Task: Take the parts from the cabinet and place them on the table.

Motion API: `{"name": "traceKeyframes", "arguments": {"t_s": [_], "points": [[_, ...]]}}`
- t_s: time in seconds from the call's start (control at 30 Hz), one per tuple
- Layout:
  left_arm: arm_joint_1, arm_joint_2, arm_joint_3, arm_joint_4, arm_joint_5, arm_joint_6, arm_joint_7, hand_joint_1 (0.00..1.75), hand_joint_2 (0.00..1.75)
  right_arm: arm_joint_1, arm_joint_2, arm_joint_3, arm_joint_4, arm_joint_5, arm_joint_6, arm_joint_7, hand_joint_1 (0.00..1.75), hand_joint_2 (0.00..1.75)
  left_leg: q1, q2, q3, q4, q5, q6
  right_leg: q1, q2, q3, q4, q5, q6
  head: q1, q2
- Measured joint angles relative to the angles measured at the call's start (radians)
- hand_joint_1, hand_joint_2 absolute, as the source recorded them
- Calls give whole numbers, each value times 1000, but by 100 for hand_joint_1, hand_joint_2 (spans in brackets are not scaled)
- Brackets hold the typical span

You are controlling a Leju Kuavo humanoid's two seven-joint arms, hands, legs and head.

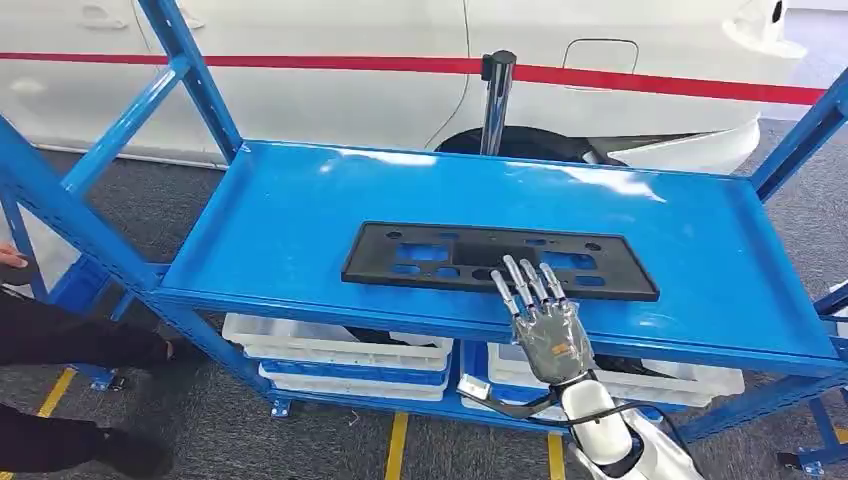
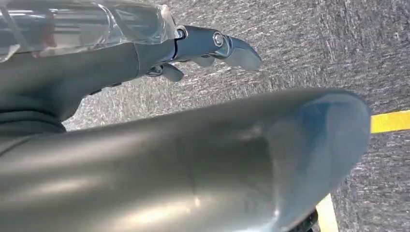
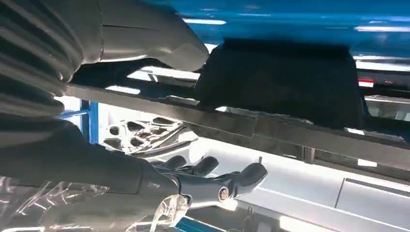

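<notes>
- The flat black plastic panel with rectangular cut-outs (image 1: 497,260) lies on the blue metal shelf of the rack (image 1: 300,215), just ahead of the right hand (image 1: 541,322) and touching or nearly touching its fingertips.
- The panel's long axis runs crosswise to the reach of the right hand, so the hand meets the near long edge roughly square on, somewhat toward the panel's right end.
- In the head view the right hand's fingers (image 1: 520,283) are stretched and spread over the panel's near edge; nothing is clasped between them.
- In the right wrist view the thick grey thumb (image 3: 159,43) sits above the panel's edge (image 3: 232,121) while the darker fingers (image 3: 217,186) lie below it, apart from the edge; whether they touch it I cannot tell.
- The left hand (image 2: 208,46) hangs toward the grey carpet floor (image 2: 300,48), fingers loosely apart and holding nothing, well away from the shelf.
- Judging from this, the right hand is the nearer and the next move is a closing of thumb and fingers on that near edge.
</notes>
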Motion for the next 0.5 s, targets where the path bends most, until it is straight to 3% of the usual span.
{"name": "traceKeyframes", "arguments": {"t_s": [0.03, 0.07, 0.1, 0.17, 0.2, 0.23, 0.27, 0.3, 0.33, 0.37, 0.4, 0.43, 0.47, 0.5], "points": [[-3, 0, 2, 0, 0, -1, -3, 0, 0, -8, 2, 0, 0, 0, 0, -2, 0, 175, 6, 1, 11, -25, 10, 9, 4, 1, 8, -11, 2, 5, -1, 0], [-2, -2, 3, 0, 2, -2, -6, 0, 0, -4, 2, 0, 2, 0, 0, -1, 0, 175, 14, 2, 30, -52, 21, 6, 1, -1, 7, 0, -2, 5, 2, 0], [-3, -1, 3, 0, 4, -2, -8, 0, 0, -6, 2, 0, 2, 0, 0, -2, 0, 175, 15, 2, 37, -63, 25, 8, 2, -1, -15, 38, -19, 10, 2, 0], [-4, -1, 8, 0, 4, -4, -10, 0, 0, -5, 2, 3, 4, -1, 0, -2, 0, 175, 18, 4, 38, -64, 24, 10, -6, -1, -110, 193, -78, 21, 3, 0], [-4, -2, 8, 0, 4, -5, -10, 0, 0, -2, 2, 5, 6, -1, 0, -2, 0, 175, 19, 4, 38, -64, 22, 8, -12, -1, -158, 263, -94, 28, 2, 0], [-3, -2, 8, 0, 4, -7, -10, 0, 0, 0, 2, 7, 8, -1, 0, -2, 0, 175, 22, 3, 39, -63, 20, 4, -19, -1, -192, 301, -88, 34, 2, 0], [0, -2, 8, 0, 4, -8, -10, 0, 0, 1, 2, 8, 8, -1, 0, -2, 0, 175, 28, 1, 44, -63, 16, -2, -26, -2, -197, 281, -51, 43, 3, 0], [1, -2, 8, 0, 4, -8, -11, 0, 0, 1, 2, 9, 8, -1, 0, -2, 0, 175, 36, 0, 51, -62, 10, -11, -34, -2, -180, 222, -1, 52, 2, 0], [1, -2, 8, 0, 4, -8, -12, 0, 0, 0, 2, 10, 9, -1, 0, -2, 0, 175, 47, -2, 57, -57, 1, -25, -43, -4, -146, 131, 60, 67, 2, 0], [0, -2, 8, 0, 4, -10, -12, 0, 0, 1, 2, 10, 10, -2, 0, -2, 0, 175, 53, -3, 60, -45, -10, -40, -56, -5, -116, 46, 98, 82, 3, 0], [-3, 9, 10, 2, 3, -9, -12, 0, 0, 5, 2, 12, 14, -2, 0, -2, 0, 175, 36, -5, 50, -39, -21, -57, -48, 7, -113, 52, 72, 95, 5, 0], [-5, 3, 10, 2, 1, -11, -13, 0, 0, -6, 4, 13, 13, -2, -1, -3, 0, 175, 48, -7, 49, -28, -29, -60, -52, 14, -118, 48, 68, 57, 8, 0], [-5, 4, 10, 2, -1, -10, -13, 0, 0, -6, 5, 13, 12, -1, -3, -3, 0, 175, 40, -7, 52, -38, -27, -62, -51, 13, -119, 52, 64, 40, 5, 0], [-4, 4, 10, 2, -1, -11, -13, 0, 0, -6, 6, 14, 12, -3, -3, -3, 0, 175, 45, -9, 57, -44, -25, -60, -48, 13, -118, 53, 61, 33, 4, 0]]}}
